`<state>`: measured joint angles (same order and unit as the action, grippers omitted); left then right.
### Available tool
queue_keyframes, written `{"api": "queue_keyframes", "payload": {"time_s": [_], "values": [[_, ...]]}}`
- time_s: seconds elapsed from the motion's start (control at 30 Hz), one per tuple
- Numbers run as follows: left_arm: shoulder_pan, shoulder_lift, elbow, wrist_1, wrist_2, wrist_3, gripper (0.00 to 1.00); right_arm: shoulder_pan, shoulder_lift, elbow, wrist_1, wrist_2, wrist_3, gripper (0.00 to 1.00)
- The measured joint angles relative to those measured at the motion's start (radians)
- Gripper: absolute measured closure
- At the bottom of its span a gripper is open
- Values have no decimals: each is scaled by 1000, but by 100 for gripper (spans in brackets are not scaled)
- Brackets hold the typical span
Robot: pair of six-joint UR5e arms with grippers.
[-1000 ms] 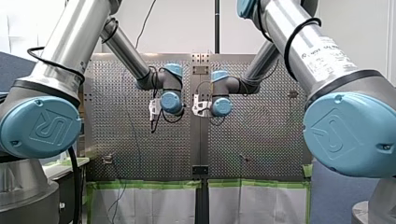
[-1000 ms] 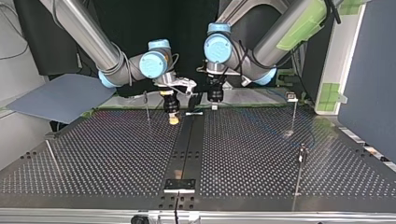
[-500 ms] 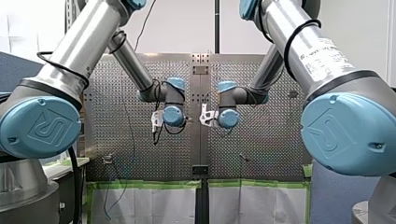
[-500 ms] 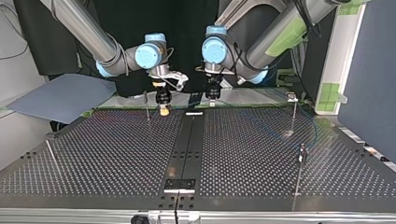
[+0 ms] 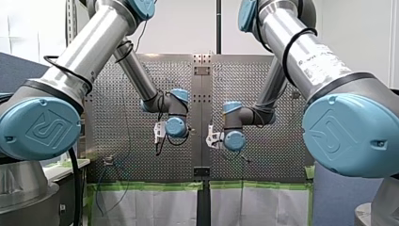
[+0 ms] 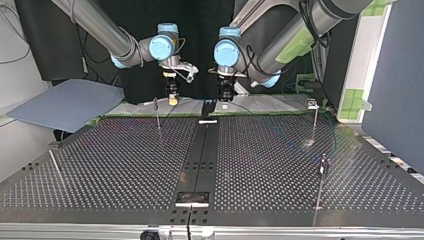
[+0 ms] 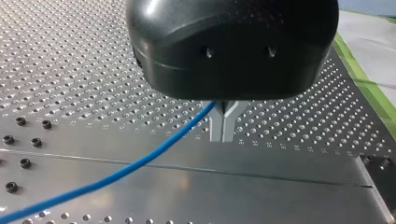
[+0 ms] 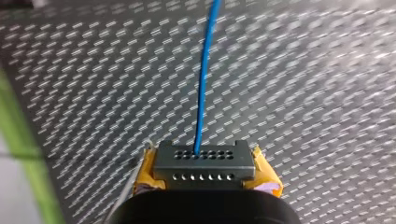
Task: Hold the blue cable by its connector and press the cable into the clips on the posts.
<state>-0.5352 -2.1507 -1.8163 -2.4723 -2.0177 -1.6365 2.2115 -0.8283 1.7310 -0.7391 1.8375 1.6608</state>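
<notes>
**Connector in my right gripper, cable pinched in my left**

The blue cable (image 8: 203,84) rose out of the middle of its grey connector (image 8: 204,163), a block with two rows of small holes, and ran off over the perforated bench (image 8: 303,93). My right gripper (image 6: 173,100) was clenched on that connector, with its yellow pads (image 8: 148,171) pressed against the block's two ends. Further along, the cable entered the notch between the metal fingers (image 7: 215,130) of my left gripper (image 7: 222,139). Those fingers were closed on it, and from there it trailed away slack across the bench.

In the top view both grippers pointed straight down and hung clear of the surface, near the bench's far edge and on either side of its centre seam. A thin post (image 6: 157,114) stood near my right gripper, and two more posts (image 6: 315,122) stood well apart at the view's right.

In the front view my left arm (image 5: 94,47) and my right arm (image 5: 301,52) sloped up and in from the lower corners. Each forearm dropped toward the middle with its wrist folded inward.

A pale label (image 5: 324,59) on my right arm's tube carried print too small to read. The blue joint caps (image 5: 44,129) bore a raised emblem (it looked like a stylised UR).
</notes>
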Motion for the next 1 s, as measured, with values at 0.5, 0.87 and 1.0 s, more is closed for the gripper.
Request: {"api": "queue_keyframes", "payload": {"time_s": [0.5, 0.87, 1.0], "values": [[-7, -90, 6, 39, 10, 2, 100, -39, 78, 136, -118, 6, 36, 100], [-24, -181, 40, 89, 14, -3, 100, -87, 81, 240, -148, 4, 18, 100], [-34, -190, 54, 94, 16, -6, 100, -107, 82, 252, -166, 2, 17, 100]]}}
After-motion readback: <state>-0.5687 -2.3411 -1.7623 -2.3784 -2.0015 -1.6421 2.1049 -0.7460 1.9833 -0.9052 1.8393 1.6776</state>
